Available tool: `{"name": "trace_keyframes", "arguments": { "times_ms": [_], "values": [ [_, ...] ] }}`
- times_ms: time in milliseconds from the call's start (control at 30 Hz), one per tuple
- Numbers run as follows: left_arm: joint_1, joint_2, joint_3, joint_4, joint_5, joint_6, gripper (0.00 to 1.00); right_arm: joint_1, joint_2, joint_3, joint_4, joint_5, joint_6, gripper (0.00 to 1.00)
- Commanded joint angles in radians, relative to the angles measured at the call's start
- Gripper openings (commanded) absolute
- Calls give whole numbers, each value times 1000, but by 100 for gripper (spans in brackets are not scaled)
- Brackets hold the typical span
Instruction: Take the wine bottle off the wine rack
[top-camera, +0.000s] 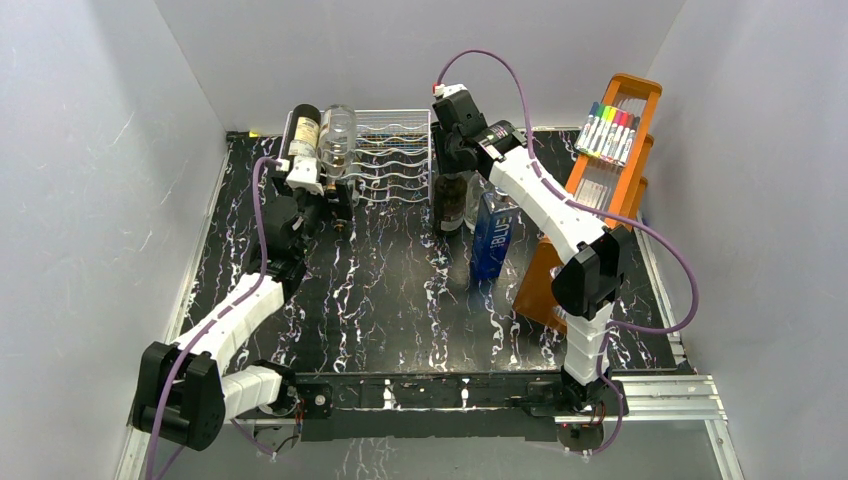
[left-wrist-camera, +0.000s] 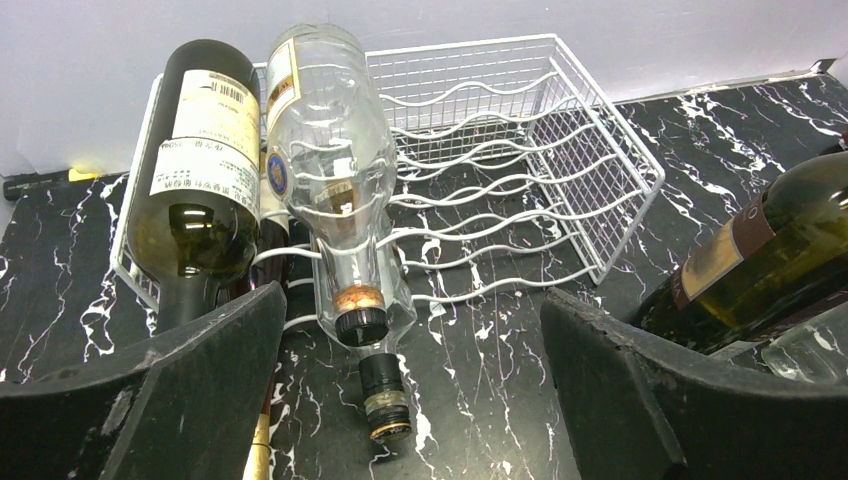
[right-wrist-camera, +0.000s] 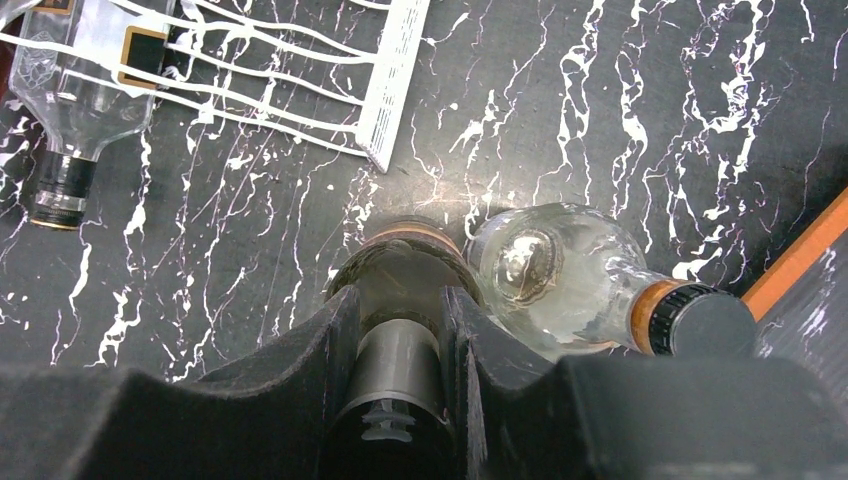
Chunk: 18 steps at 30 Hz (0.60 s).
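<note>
Toward the back of a black, white-veined marble-patterned table (top-camera: 380, 300): a box-shaped wine rack of thin white metal wire (top-camera: 395, 150) with wavy rows of cradles. Holds bottles only at its left end. On top, lying neck-forward, a dark glass wine bottle with a white paper label (left-wrist-camera: 200, 170) and, touching it on the right, a clear, empty-looking glass bottle (left-wrist-camera: 330, 170). Below these, at least one more dark bottle neck (left-wrist-camera: 385, 400) poking out of a lower row. Nothing in the cradles further right.

Just right of the rack and outside it: an olive-green glass wine bottle with a brown label (top-camera: 448, 205), upright. Clamped at the neck by the right gripper (right-wrist-camera: 400, 330), squeezed between its two black pads around the grey capsule. Impossible to tell whether resting on the table or raised just off it. Judged already out of the rack.

Just beside that bottle: a clear glass bottle with an orange collar and black cap (right-wrist-camera: 540, 260), then a tall blue carton (top-camera: 493, 235).

Facing the rack's front, close to the protruding necks: the left gripper (left-wrist-camera: 412, 330), jaws spread wide, holding nothing.

On handling, by judgement: rigid, smooth glass, likely slippery and breakable against wire or neighbouring bottles. Probably heavy for a neck hold; fill level unreadable through the dark glass. Best taken at the neck below the lip, or lower for better balance.
</note>
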Motion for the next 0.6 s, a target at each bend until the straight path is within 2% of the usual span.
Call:
{"name": "trace_keyframes", "arguments": {
  "times_ms": [0, 167, 567],
  "values": [
    [13, -12, 44, -4, -28, -7, 98, -9, 3, 34, 3, 38, -27, 26],
    [18, -6, 46, -15, -40, -11, 98, -9, 3, 49, -9, -10, -18, 52],
    [55, -13, 80, -69, -58, -41, 98, -8, -50, 109, -38, -94, -8, 86]
  ]
}}
